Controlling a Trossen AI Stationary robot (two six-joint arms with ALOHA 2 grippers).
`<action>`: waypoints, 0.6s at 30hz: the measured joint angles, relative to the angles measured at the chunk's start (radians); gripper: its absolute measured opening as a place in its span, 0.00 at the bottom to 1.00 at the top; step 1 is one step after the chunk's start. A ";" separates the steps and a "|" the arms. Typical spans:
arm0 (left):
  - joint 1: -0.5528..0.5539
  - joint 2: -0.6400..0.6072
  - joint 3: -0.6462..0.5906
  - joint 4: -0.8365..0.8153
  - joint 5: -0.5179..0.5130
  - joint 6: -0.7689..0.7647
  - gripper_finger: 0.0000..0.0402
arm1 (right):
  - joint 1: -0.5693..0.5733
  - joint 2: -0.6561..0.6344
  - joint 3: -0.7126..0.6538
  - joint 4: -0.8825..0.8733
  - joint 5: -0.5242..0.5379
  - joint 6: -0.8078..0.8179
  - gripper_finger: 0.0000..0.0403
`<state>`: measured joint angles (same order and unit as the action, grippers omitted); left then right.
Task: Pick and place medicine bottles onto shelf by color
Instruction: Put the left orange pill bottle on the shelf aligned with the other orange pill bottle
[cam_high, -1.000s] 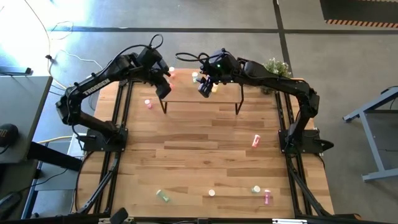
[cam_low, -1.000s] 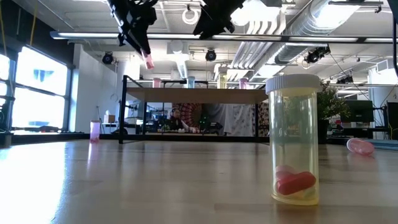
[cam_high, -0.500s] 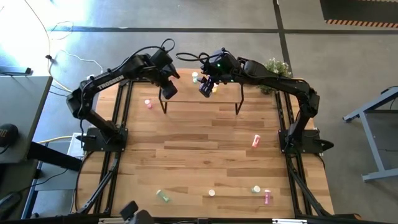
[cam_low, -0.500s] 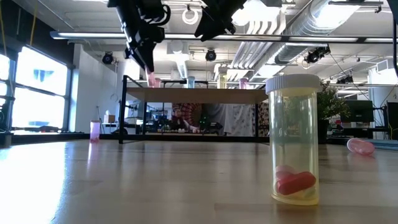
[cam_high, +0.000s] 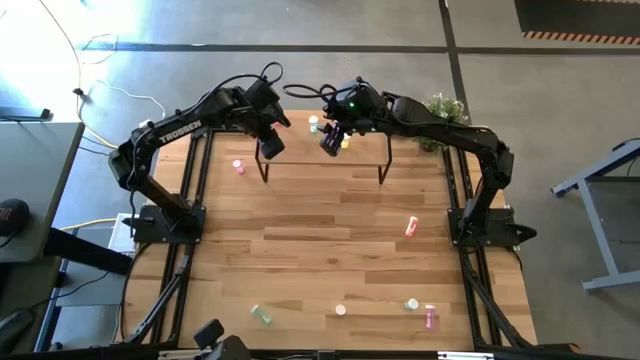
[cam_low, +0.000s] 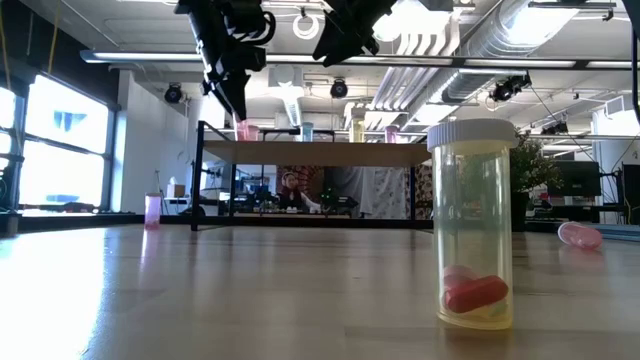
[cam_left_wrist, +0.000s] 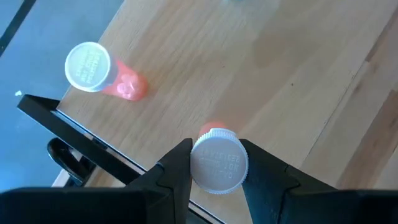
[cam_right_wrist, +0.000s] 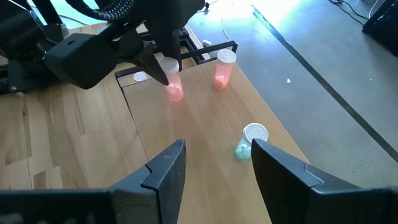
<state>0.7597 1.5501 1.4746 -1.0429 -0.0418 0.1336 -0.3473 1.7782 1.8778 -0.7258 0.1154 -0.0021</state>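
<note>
My left gripper (cam_high: 270, 148) hangs over the left end of the shelf (cam_high: 360, 150), shut on a pink medicine bottle (cam_right_wrist: 173, 86) with a white cap. A second pink bottle (cam_left_wrist: 93, 66) stands on the shelf top nearby, and a green one (cam_right_wrist: 250, 140) stands farther along. In the low view several bottles stand in a row on the shelf (cam_low: 320, 150). My right gripper (cam_right_wrist: 217, 165) hovers open above the middle of the shelf with nothing between its fingers. My left gripper pinches the pink bottle at its white cap (cam_left_wrist: 219, 164), one finger on each side. The fingers come from above, slanting down. The bottle stays upright below them. Its base (cam_right_wrist: 175, 94) is at the shelf top; whether it rests there I cannot tell.
Loose bottles lie on the table: pink ones (cam_high: 238, 166) (cam_high: 411, 227) and several near the front edge (cam_high: 262, 315) (cam_high: 430, 317). A yellow bottle with red pills (cam_low: 472, 225) stands close to the low camera. A potted plant (cam_high: 445, 108) is at the far right.
My left gripper has come down toward the shelf's left end and a little toward the table's right, still shut on the pink bottle. The bottle has sunk from well above the shelf to the level of its top, coming nearer to upright.
</note>
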 joint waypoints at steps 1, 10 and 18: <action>0.000 0.001 0.000 0.001 -0.001 0.001 0.27 | 0.000 0.000 0.000 0.000 0.000 0.002 0.43; 0.001 0.037 0.000 0.015 -0.010 0.000 0.27 | 0.000 0.000 0.000 0.000 0.000 0.002 0.43; 0.001 0.040 0.001 0.022 -0.014 0.000 0.27 | 0.000 0.000 0.000 0.000 0.000 0.002 0.43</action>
<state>0.7603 1.5906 1.4754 -1.0210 -0.0563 0.1339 -0.3473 1.7782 1.8778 -0.7254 0.1158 0.0000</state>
